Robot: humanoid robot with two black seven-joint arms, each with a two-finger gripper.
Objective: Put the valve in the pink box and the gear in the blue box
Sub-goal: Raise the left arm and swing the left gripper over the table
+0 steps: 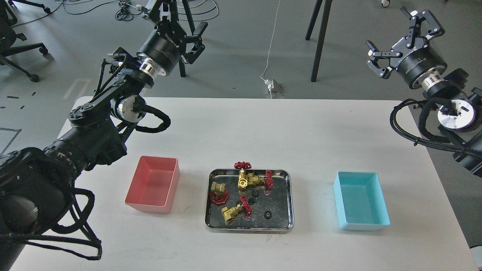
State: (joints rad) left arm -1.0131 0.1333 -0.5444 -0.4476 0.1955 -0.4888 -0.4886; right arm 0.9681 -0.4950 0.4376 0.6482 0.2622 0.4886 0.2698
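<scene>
in the tray, below and between both pincers: the small brass valves with red spoked handwheels (pixel 245 180) lie tumbled in a cluster, four as far as i can tell, some touching one another.
gears: tiny black toothed gears (pixel 267 215) lie on the tray floor among and just beside the valves; one sits alone toward the near right part.
tray: shiny rectangular steel tray (pixel 289 195) in the middle of the white table (pixel 301 128), well apart from either pincer.
pink box: salmon-pink rectangular plastic bin (pixel 152 185), left of the tray, below the left pincer, nothing inside.
blue box: light cyan rectangular plastic bin (pixel 360 205), right of the tray, below the right pincer, nothing inside.
left pincer: left gripper (pixel 179 22) raised past the table's far left edge; fingers spread apart, holding nothing.
right pincer: right gripper (pixel 401 35) raised past the far right corner; fingers spread wide, holding nothing.
</scene>
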